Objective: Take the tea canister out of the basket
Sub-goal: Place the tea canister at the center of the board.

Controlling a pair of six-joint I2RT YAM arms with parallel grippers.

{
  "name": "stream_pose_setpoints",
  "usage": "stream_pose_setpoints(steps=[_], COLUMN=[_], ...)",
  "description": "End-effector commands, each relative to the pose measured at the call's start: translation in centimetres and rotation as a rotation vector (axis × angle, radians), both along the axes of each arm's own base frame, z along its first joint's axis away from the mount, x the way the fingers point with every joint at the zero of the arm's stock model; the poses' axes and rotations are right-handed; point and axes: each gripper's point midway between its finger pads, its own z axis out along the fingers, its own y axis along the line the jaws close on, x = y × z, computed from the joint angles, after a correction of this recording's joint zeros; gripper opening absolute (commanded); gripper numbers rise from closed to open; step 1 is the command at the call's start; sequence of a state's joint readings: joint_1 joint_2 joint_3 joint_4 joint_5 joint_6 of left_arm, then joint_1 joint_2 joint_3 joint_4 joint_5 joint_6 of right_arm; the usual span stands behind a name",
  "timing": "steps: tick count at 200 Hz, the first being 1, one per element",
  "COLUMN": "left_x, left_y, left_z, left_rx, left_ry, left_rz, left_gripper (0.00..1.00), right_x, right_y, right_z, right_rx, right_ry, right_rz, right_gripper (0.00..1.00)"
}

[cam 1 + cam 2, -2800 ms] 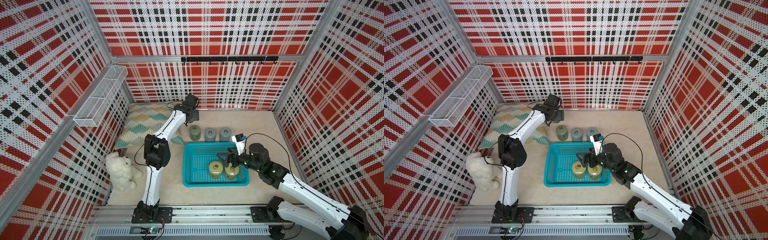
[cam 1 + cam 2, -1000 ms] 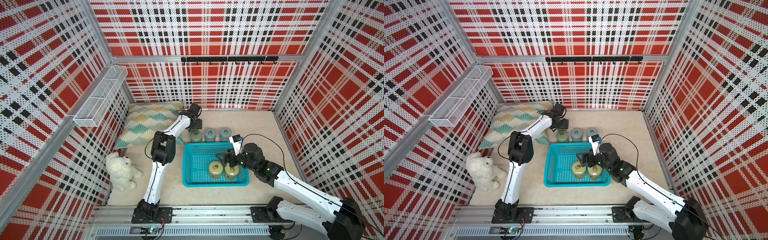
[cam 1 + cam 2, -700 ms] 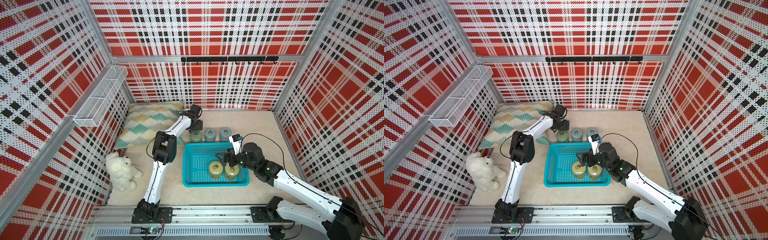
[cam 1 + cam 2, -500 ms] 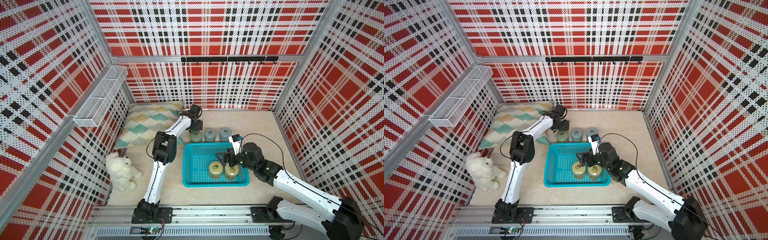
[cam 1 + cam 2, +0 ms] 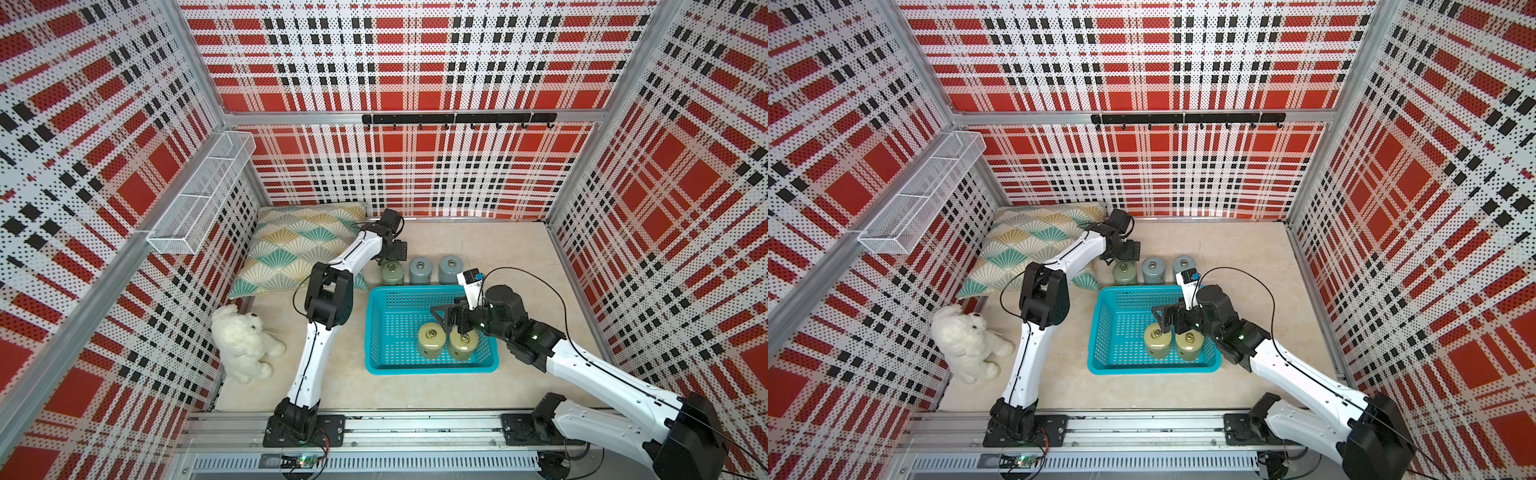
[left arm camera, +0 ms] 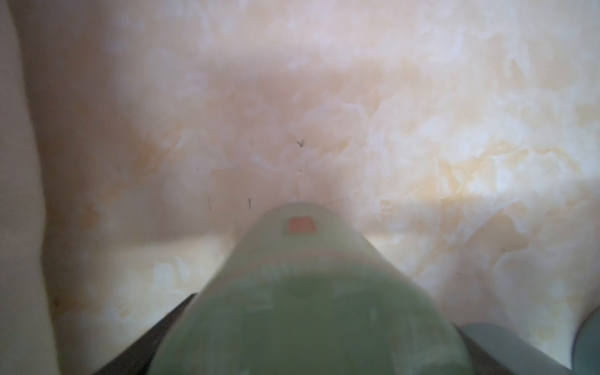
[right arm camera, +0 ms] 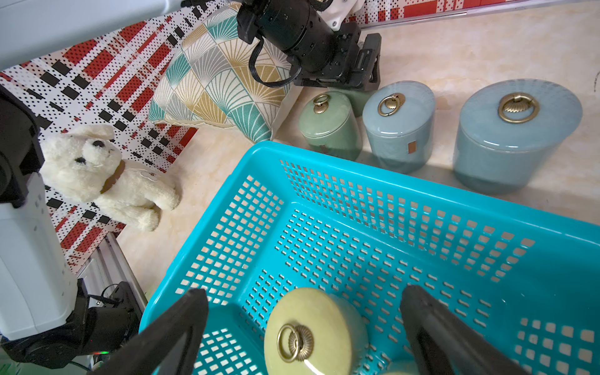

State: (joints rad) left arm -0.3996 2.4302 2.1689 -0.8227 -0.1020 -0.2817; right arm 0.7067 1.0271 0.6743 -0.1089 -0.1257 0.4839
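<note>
Right gripper (image 7: 302,298) spread wide, fingers either side of yellow-green canister (image 7: 311,328) at near side of basket (image 7: 324,162). Step: pre-grasp. Next: lower, squeeze body, lift clear of rim. Beyond basket, left gripper (image 5: 390,259) over green canister (image 5: 390,272); grip unclear.

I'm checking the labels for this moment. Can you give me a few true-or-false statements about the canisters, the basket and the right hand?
1. Two yellow-green canisters stand inside the basket. True.
2. The right hand is shut on a canister. False: it is open, over those canisters.
3. The white plush toy lies in the basket. False: it lies on the table, outside the basket.
4. Two blue-grey canisters stand on the table beyond the basket's far side. True.
5. The wire rack stands on the table. False: it hangs on the side wall.
</note>
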Motion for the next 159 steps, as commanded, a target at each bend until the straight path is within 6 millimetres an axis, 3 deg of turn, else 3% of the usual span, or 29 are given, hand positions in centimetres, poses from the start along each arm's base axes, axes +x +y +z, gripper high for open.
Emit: stream_pose_setpoints(steps=[1, 35, 83, 115, 159], left_x=[0.9, 1.1, -0.2, -3.5, -10.3], left_y=[-0.6, -0.8, -2.7, -4.5, -5.3], left_z=[3.4, 6.1, 14.0, 18.5, 21.4], left_rx=[-0.036, -0.061, -0.128, -0.176, -0.207], left_ry=[-0.07, -0.117, -0.258, -0.356, -0.453], left_rz=[-0.008, 0.004, -0.02, -0.045, -0.065], left_gripper=[0.99, 0.99, 0.99, 0.99, 0.99], right_x=[0.2, 0.2, 0.5, 0.7, 1.1], right_y=[0.2, 0.0, -0.1, -0.2, -0.4], right_z=[1.5, 1.6, 1.3, 0.8, 0.3], right_rx=[0.011, 0.006, -0.007, -0.029, -0.062], right_ry=[-0.035, -0.041, -0.041, -0.034, -0.039], right_rz=[-0.001, -0.007, -0.017, -0.025, -0.038], right_gripper=[1.0, 1.0, 1.0, 1.0, 1.0])
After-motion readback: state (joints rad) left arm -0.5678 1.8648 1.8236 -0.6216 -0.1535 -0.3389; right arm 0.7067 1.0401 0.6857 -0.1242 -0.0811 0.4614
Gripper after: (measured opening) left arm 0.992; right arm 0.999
